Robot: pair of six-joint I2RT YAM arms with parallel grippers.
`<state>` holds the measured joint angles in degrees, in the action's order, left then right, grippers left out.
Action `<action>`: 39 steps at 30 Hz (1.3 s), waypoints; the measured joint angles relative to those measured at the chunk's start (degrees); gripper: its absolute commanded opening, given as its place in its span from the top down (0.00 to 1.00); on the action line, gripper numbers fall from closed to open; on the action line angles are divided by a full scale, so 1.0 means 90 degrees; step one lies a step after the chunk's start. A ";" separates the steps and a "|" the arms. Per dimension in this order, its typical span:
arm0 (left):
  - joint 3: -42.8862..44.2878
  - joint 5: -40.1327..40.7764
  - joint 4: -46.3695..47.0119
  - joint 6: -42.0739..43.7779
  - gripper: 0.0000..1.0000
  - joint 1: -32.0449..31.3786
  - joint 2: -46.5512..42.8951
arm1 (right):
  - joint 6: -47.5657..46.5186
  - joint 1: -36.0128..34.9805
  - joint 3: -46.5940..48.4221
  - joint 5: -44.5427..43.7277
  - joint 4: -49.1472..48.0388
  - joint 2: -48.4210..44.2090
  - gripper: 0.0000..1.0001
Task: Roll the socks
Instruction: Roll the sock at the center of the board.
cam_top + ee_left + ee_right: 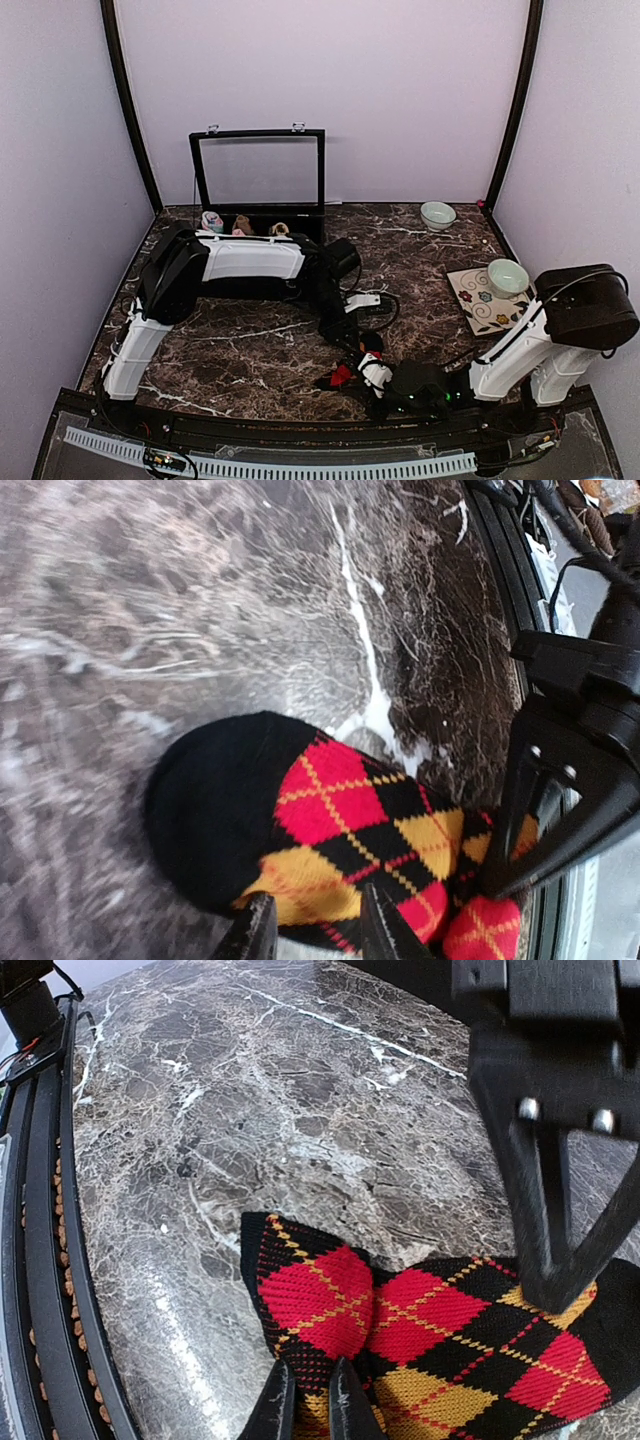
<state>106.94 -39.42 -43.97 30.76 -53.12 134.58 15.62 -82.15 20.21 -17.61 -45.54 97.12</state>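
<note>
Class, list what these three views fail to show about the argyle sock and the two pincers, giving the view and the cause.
- Top view: argyle sock partly covered by left arm and right arm; pattern too small.
- Left wrist view: bottom edge cuts off the sock's rest, and whether the left pincer grips it.
- Right wrist view: right pincer tips hide the fabric they close on; sock runs off frame.

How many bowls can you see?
2. One bowl sits far back; the other bowl sits on the flowered mat at the right. Others could be hidden from view.
</note>
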 measured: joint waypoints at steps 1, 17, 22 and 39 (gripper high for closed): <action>0.0000 -0.0029 0.0029 -0.0024 0.71 -0.0027 0.0053 | 0.0002 -0.0002 0.0007 0.0000 0.0019 0.0000 0.95; -0.0078 -0.0168 0.0449 -0.0197 0.95 -0.0129 0.0170 | 0.0002 -0.0034 0.0136 -0.0046 0.0260 -0.0005 0.96; -0.0177 0.0036 0.0566 -0.0233 1.00 -0.0134 0.0168 | 0.0002 -0.0034 0.0143 -0.0049 0.0274 -0.0005 0.96; -0.1943 0.1049 0.1484 -0.0338 1.00 0.0221 -0.1018 | 0.0066 -0.0034 0.0202 -0.0078 0.0034 0.0202 0.96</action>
<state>89.45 -29.98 -30.61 27.73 -51.13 125.43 16.21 -82.46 22.02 -18.31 -45.23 98.94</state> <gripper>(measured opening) 0.002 0.064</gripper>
